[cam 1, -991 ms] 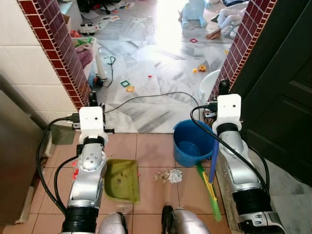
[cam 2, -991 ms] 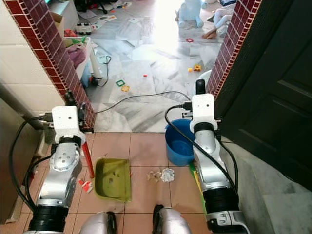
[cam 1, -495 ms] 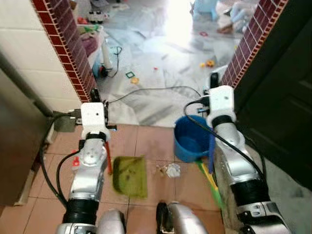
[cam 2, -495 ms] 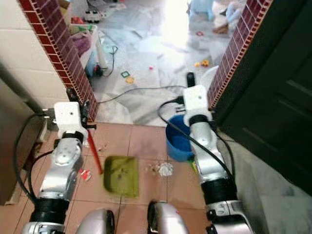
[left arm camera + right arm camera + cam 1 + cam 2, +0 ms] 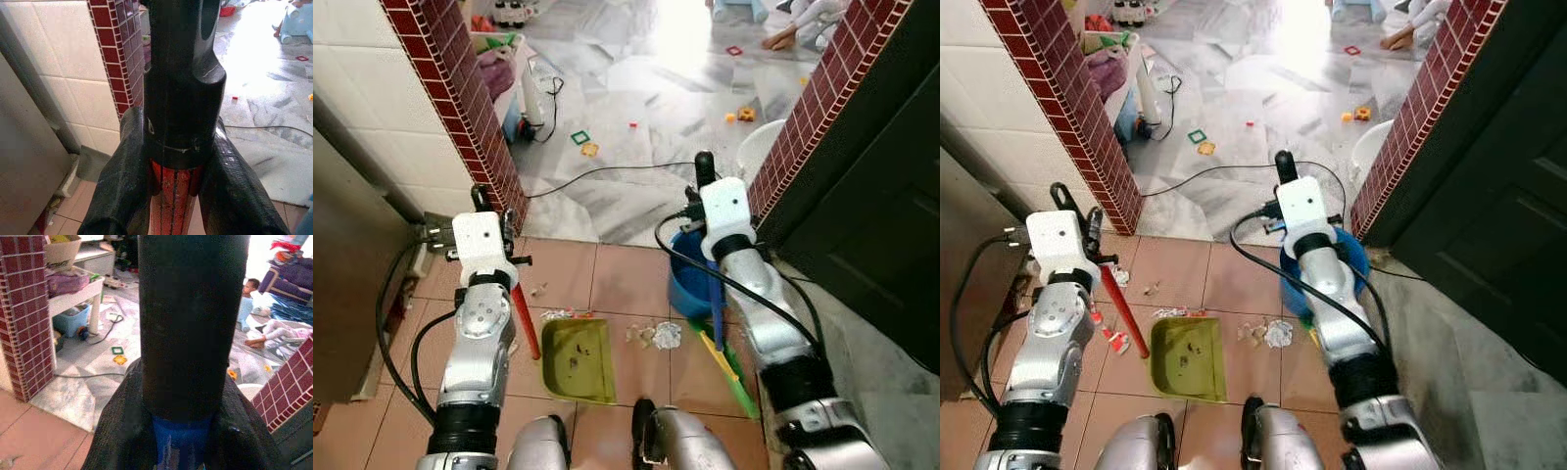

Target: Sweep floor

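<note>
A green dustpan [image 5: 576,348] lies flat on the terracotta tiles in front of my feet. Its red handle [image 5: 525,318] rises to my left gripper [image 5: 176,191], which is shut on it. My right gripper [image 5: 188,440] is shut on the blue handle of a broom [image 5: 716,313]. The broom's green bristles [image 5: 734,377] rest on the floor to the right of the pan. A crumpled white paper scrap [image 5: 664,335] and small crumbs lie between the pan and the bristles. More bits [image 5: 540,289] lie near the red handle.
A blue bucket [image 5: 688,284] stands behind the broom by the doorway. Red-tiled pillars [image 5: 475,117] flank the opening, and a dark door [image 5: 871,196] is at right. A black cable [image 5: 607,174] and toys lie on the marble floor beyond. A person lies far off [image 5: 274,333].
The whole view has shifted as I moved and bent. The red handle now shows beside my left arm. My right arm with the broom sits further left, over the bucket. Both grips are unchanged.
</note>
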You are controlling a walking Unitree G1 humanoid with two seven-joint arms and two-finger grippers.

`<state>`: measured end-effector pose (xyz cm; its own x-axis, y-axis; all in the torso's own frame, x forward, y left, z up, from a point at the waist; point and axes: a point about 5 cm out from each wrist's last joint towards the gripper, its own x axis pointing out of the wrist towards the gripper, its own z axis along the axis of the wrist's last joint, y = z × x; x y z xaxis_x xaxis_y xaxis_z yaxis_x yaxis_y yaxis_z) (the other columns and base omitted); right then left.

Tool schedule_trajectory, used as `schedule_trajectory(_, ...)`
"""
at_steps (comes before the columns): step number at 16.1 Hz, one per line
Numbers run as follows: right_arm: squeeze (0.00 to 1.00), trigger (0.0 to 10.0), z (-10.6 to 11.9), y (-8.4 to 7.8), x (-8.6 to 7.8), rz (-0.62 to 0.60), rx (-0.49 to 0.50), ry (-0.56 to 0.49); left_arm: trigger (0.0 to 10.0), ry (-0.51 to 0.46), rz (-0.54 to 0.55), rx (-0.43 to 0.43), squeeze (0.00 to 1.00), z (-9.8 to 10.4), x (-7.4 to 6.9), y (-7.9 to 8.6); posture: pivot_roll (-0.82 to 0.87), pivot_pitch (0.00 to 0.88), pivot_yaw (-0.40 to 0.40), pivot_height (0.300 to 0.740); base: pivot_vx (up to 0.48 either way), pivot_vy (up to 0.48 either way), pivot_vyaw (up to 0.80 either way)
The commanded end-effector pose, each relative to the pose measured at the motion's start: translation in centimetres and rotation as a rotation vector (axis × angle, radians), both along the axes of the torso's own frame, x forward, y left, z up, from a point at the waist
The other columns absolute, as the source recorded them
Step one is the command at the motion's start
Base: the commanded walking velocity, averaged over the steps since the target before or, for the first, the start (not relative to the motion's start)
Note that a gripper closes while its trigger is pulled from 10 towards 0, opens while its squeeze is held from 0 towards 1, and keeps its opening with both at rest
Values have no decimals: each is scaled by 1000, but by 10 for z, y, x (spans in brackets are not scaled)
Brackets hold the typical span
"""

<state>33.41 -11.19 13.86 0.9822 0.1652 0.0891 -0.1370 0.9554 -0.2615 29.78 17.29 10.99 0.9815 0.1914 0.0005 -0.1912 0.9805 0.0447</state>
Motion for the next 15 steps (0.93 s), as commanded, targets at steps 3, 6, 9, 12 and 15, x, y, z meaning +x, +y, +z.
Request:
schedule_trajectory(3, 0, 10000, 6, 0, 4, -151, 143, -19, 10000, -57, 41, 75, 0, 6, 9, 1, -42, 219, 6, 740, 0, 0, 0)
schedule_trajectory(6, 0, 10000, 6, -3, 5, -203, 218, 2, 10000, -73, 64, 68, 0, 4, 19, -4, -78, 222, 2, 740, 0, 0, 0)
schedule_trajectory(9, 0, 10000, 10, -1, 9, -148, 361, 59, 10000, -68, 53, 49, 0, 1, 30, -16, -103, 217, -3, 740, 0, 0, 0)
schedule_trajectory(12, 0, 10000, 25, 10, 10, 61, 447, 101, 10000, -57, 33, 39, 0, -5, 34, -26, -134, 207, -10, 740, 0, 0, 0)
schedule_trajectory(15, 0, 10000, 33, 14, 8, 184, 452, 124, 10000, -54, 24, 37, 0, -6, 36, -29, -136, 200, -14, 740, 0, 0, 0)
